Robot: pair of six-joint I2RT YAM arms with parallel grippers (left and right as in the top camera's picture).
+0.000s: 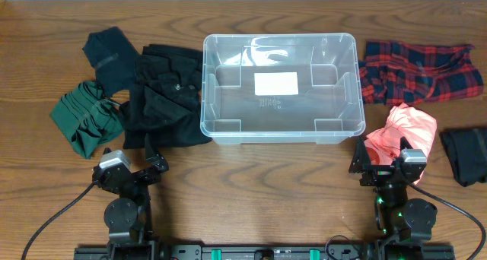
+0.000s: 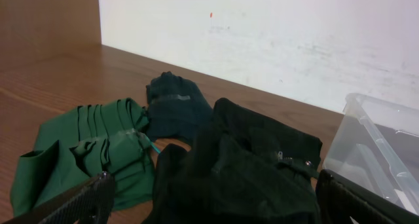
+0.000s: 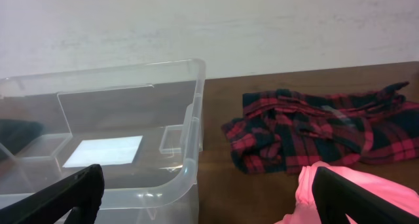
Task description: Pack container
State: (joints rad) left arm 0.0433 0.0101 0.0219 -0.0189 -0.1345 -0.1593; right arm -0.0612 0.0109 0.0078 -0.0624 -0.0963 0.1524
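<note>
2 grippers (image 1: 143, 150) (image 1: 380, 155) spread wide; clothes (image 1: 163, 93) flank container (image 1: 207, 85).

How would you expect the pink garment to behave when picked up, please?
The pink garment lies crumpled in soft folds, so it will probably flop and drape from a pinch. It looks thin, so likely light. Loose edges might trail over the container rim.
</note>
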